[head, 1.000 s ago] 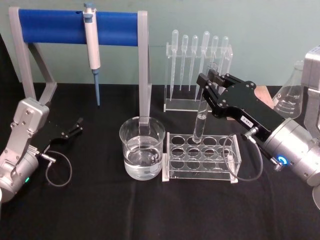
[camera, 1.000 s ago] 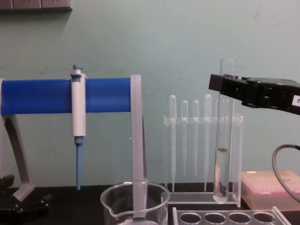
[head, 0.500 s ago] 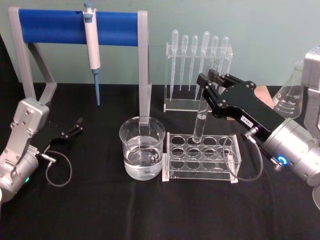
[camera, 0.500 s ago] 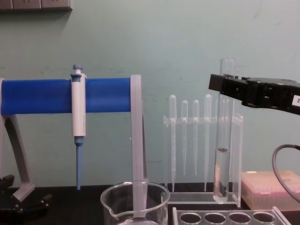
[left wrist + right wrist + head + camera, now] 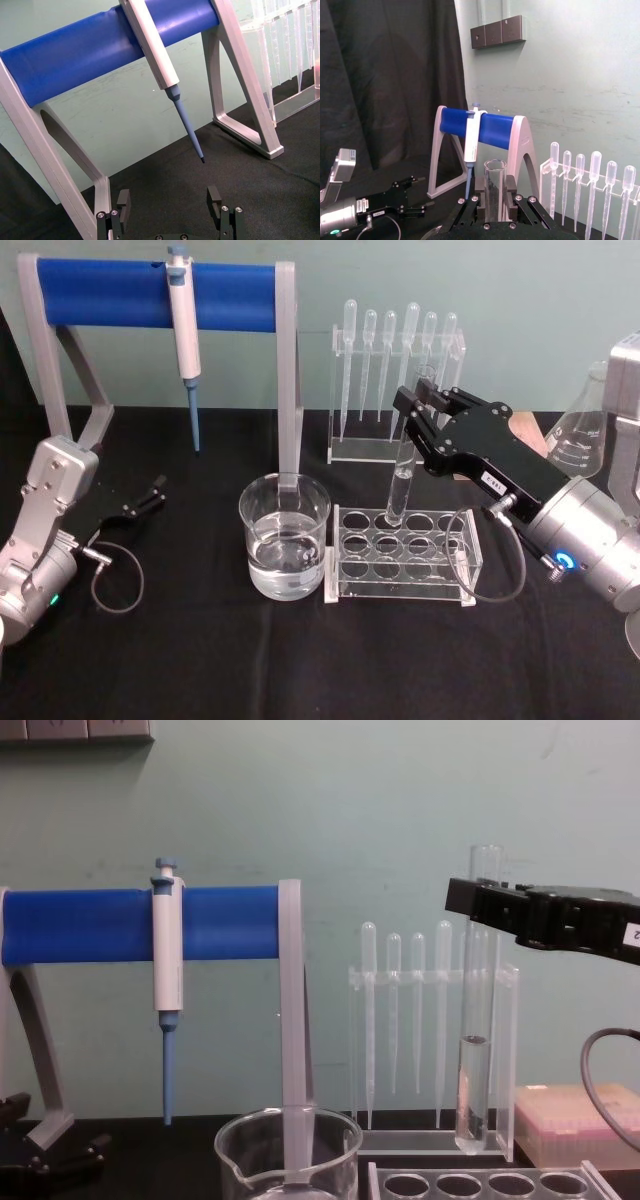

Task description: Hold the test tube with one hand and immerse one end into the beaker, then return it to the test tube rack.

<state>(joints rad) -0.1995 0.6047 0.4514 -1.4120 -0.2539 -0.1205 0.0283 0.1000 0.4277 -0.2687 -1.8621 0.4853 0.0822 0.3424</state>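
Observation:
My right gripper (image 5: 418, 400) is shut on the test tube (image 5: 401, 476), gripping it near its open rim. The tube hangs upright with its round bottom just above a back hole of the clear tube rack (image 5: 462, 552). In the chest view the test tube (image 5: 472, 1080) holds liquid in its lower third, and the right gripper (image 5: 482, 906) clamps it high up. From the right wrist, the tube's rim (image 5: 495, 187) stands between the jaws. The beaker (image 5: 284, 537), part full of water, stands left of the rack; its rim (image 5: 290, 1135) shows low in the chest view. My left gripper (image 5: 152, 492) rests open at the table's left.
A blue-barred stand (image 5: 150, 295) with a white-and-blue pipette (image 5: 184, 335) stands at the back left. A clear holder of plastic droppers (image 5: 395, 370) is behind the rack. A glass flask (image 5: 582, 435) is at the far right, and a pink box (image 5: 575, 1120) sits low on the right.

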